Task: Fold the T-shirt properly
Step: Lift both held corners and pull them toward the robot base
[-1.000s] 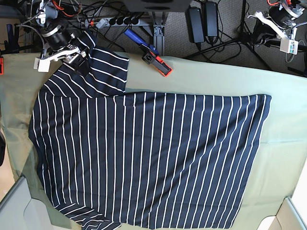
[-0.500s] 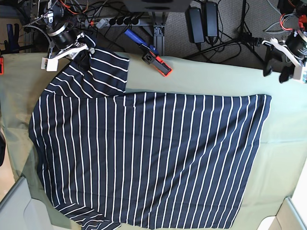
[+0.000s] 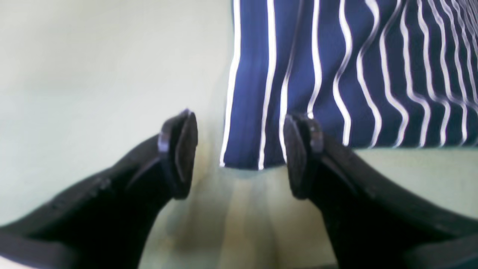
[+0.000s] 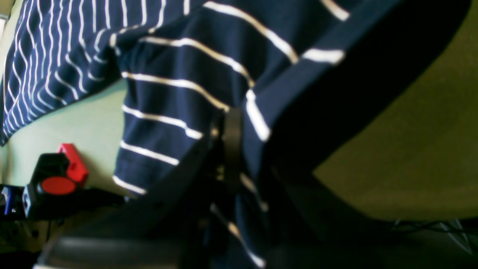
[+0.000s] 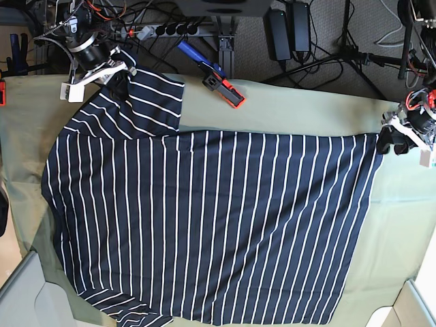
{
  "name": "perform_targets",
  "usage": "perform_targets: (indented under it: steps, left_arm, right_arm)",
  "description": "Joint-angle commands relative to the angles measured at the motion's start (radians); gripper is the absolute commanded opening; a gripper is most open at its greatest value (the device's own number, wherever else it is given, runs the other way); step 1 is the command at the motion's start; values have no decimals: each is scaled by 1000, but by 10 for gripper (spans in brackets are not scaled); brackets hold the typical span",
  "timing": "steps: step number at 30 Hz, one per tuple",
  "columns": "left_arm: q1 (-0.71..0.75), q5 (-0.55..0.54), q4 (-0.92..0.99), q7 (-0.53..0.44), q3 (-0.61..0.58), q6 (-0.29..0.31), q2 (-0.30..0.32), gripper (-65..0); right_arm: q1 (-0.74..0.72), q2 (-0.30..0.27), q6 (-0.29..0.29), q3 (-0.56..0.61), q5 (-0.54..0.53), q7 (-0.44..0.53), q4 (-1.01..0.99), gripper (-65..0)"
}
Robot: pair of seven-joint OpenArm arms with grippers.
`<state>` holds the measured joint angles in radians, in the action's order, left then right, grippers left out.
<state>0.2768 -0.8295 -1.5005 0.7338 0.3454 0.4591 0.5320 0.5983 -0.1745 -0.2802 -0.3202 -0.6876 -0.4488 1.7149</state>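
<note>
A dark navy T-shirt point(image 5: 204, 225) with thin white stripes is lying spread flat across an olive-green cloth point(image 5: 300, 109) covering the table. One sleeve is sticking out at the far left corner of the base view, and the hem is running down the right side.

The right gripper point(image 5: 112, 73) is clenching that sleeve's edge, its jaws closed with the striped fabric bunched between them; in the right wrist view the right gripper's dark fingers are showing in front of the cloth.

The left gripper point(image 5: 394, 142) is sitting at the shirt's far right corner. In its wrist view the left gripper point(image 3: 239, 155) is spread wide, holding nothing, with the corner of the T-shirt point(image 3: 336, 74) lying on the cloth between the two dark fingers point(image 3: 179, 149).

A red and black clamp point(image 5: 221, 83) with a blue handle is resting at the table's far edge, apart from the shirt.
</note>
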Motion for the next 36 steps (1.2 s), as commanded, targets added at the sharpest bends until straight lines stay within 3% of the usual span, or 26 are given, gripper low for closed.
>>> perform_targets:
  steps: [1, 4, 16, 18, 24, 25, 26, 29, 31, 36]
  left_arm:
    - [-24, -28, 5, 0, 2, 9, 22, -254]
    - [-60, -63, 48, 38, -17, 27, 22, -255]
    - [-61, -58, 63, 32, -85, 32, -6, -262]
    - [-61, -56, 63, 24, -85, 32, -8, -309]
    - [-61, -42, 63, -12, -85, 32, -8, -626]
    - [-61, -34, 63, -12, -85, 33, -8, -650]
    - [-61, -18, 63, -12, -85, 49, -8, -650]
    - [-61, 4, 60, -15, -79, 185, -8, -650]
    - [-61, -3, 51, -19, -68, 239, -7, -650]
    - [-57, -83, 13, 43, -52, 239, 25, -650]
  right_arm:
    - [6, -8, -19, -3, 18, -11, 7, -650]
    - [6, -8, -19, -3, 18, -11, 7, -650]
    - [6, -8, -19, -3, 18, -11, 7, -650]
    - [6, -8, -19, -3, 18, -11, 7, -650]
    - [6, -8, -19, -3, 18, -11, 7, -650]
    - [6, -8, -19, -3, 18, -11, 7, -650]
    - [6, -8, -19, -3, 18, -11, 7, -650]
    - [6, -8, -19, -11, 18, -11, 10, -650]
    - [6, -8, -22, -29, 16, -13, 23, -650]
    - [7, -8, -51, -130, -61, -157, 105, -650]
